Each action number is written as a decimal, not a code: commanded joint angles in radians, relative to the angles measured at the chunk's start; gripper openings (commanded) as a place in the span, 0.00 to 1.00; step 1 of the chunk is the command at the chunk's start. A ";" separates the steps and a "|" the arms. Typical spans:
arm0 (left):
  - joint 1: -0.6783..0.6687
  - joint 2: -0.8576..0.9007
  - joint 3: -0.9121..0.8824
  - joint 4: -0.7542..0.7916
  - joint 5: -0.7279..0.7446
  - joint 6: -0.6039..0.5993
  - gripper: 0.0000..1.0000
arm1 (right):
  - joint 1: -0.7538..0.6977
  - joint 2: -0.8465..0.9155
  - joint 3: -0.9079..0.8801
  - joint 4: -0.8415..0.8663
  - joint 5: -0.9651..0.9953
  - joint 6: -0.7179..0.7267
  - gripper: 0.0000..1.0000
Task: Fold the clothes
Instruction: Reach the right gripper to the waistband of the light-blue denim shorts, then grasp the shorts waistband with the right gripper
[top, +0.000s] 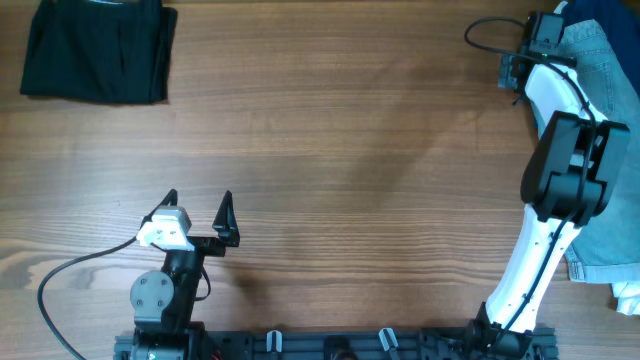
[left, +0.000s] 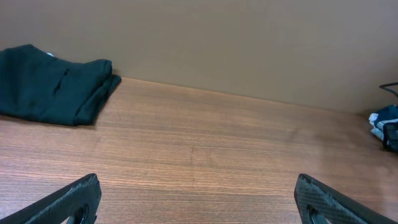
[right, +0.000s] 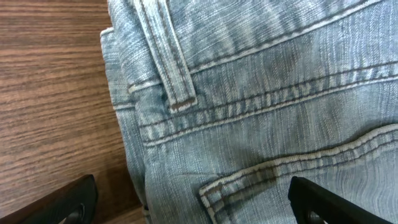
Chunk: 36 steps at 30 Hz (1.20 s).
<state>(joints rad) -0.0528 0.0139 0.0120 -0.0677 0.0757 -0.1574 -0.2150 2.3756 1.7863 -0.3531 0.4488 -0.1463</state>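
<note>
Near the base, the left pincer (top: 198, 212) rests spread and empty. Farther out, the right pincer (right: 193, 202), jaws likewise apart and empty, hovers over the denim shorts (right: 261, 124) at the right edge of the surface (top: 350, 150). Its best move is to pinch the waistband (right: 267, 31) beside the belt loop (right: 166, 62).

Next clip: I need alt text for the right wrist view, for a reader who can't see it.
Pale blue denim shorts fill most of the frame, showing a belt loop, waistband seams and a stitched pocket corner. Wooden table shows at left; the right pincer is open, its dark tips in the bottom corners.
</note>
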 joint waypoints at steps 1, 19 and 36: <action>0.005 -0.007 -0.006 -0.004 -0.006 0.019 1.00 | -0.008 0.075 0.009 0.000 0.047 -0.035 1.00; 0.005 -0.007 -0.006 -0.004 -0.006 0.019 1.00 | -0.011 0.093 0.009 0.022 0.095 -0.008 0.22; 0.005 -0.007 -0.006 -0.004 -0.006 0.019 1.00 | -0.011 -0.005 0.014 0.001 0.095 0.121 0.04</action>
<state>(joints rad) -0.0528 0.0139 0.0120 -0.0677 0.0757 -0.1577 -0.2111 2.4176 1.8091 -0.3214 0.5247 -0.1005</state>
